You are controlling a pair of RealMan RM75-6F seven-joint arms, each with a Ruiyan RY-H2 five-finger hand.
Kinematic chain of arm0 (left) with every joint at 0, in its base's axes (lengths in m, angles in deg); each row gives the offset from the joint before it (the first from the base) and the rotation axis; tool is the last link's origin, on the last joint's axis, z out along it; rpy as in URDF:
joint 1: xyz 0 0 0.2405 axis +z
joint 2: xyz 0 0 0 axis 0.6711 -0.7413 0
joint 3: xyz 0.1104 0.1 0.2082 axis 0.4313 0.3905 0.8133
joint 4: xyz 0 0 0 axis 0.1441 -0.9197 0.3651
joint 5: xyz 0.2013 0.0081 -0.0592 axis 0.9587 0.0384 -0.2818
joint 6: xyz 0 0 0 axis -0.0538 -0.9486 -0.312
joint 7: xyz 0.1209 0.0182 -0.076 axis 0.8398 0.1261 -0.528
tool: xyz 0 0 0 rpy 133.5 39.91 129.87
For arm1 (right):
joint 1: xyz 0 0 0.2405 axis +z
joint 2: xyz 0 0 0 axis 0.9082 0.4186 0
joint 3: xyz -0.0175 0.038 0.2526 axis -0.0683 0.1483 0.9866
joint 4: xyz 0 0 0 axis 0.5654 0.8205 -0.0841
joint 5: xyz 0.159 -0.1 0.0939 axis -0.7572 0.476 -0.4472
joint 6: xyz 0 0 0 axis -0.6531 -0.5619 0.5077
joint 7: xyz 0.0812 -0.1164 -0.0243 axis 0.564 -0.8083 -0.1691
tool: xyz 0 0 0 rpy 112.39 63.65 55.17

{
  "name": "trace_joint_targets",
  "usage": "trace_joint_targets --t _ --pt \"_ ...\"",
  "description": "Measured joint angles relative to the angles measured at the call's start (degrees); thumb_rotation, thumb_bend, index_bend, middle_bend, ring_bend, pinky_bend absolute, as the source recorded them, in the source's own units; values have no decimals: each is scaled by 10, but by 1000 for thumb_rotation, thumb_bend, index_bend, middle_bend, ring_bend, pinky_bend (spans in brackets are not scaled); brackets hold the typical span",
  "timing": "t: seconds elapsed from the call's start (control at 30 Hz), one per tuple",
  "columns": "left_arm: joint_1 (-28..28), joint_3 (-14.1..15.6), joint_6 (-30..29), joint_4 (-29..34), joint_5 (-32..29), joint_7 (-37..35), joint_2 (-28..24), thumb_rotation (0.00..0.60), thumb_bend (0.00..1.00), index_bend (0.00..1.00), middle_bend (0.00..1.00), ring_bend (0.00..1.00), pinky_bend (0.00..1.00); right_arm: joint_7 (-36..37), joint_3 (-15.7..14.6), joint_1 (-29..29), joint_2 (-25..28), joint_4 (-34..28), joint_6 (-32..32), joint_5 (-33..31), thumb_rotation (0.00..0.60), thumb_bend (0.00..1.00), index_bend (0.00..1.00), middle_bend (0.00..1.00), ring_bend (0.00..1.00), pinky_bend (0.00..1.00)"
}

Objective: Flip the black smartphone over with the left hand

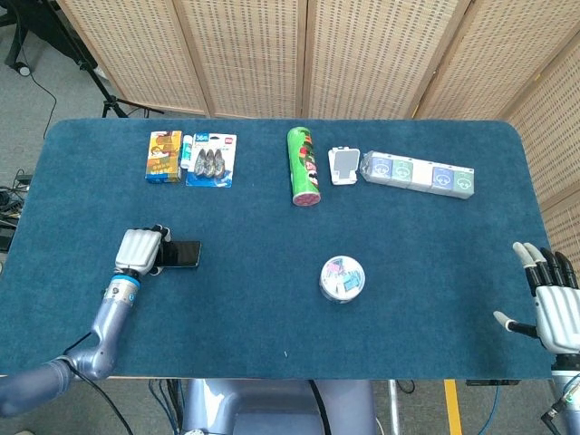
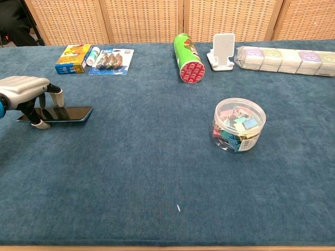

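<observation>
Right hand: the right hand [image 1: 555,304] is seen at the near right edge of the table [image 1: 435,263]. Its fingers are spread apart and nothing is held.
Left hand: the left hand [image 2: 27,94] is seen at the near left side. Its fingers are curled down over the left end of the phone [image 2: 65,114], and the thumb is set against the phone's near edge. The phone is gripped.
Phone: the black phone is found on the left part of the table, under the left hand. Its left end looks lifted a little, while its right end sits on the cloth.
Jar: a round clear jar [image 2: 239,124] full of bright clips is seen near the middle, well apart from the phone.
Can: a green can [image 2: 188,50] is laid on its side, further back.
Stand: a small white stand [image 2: 223,51] is placed just beside the can, on its right.
Boxes: a wrapped row of boxes [image 2: 285,60] is laid at the far right.
Packs: an orange box [image 2: 74,58] and a blue card pack [image 2: 111,61] are laid at the far left.
</observation>
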Motion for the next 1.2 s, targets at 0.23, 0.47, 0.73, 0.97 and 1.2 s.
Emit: trace_joint_targets --t 0.23,0.47,0.73,0.97,1.2 --pt "-11 7 67 70 -4 -16 -80 600 671 593 392 420 454 -2 -2 0 0 -2 2 1 600 0 0 0 0 0" --pt "-41 8 114 96 -61 -14 -120 600 529 251 88 178 348 -6 -3 1 0 -3 6 -1 600 0 0 0 0 0" --pt "-62 12 87 57 -106 14 -92 600 189 0 0 0 0 -10 -5 2 0 -6 10 -2 600 0 0 0 0 0" --pt "-59 2 20 35 -81 -3 -68 600 54 0 0 0 0 -11 -6 3 0 -8 11 -2 600 0 0 0 0 0" --pt "-21 -4 -63 96 -35 -40 -109 600 0 0 0 0 0 -11 -8 3 0 -10 10 2 600 0 0 0 0 0"
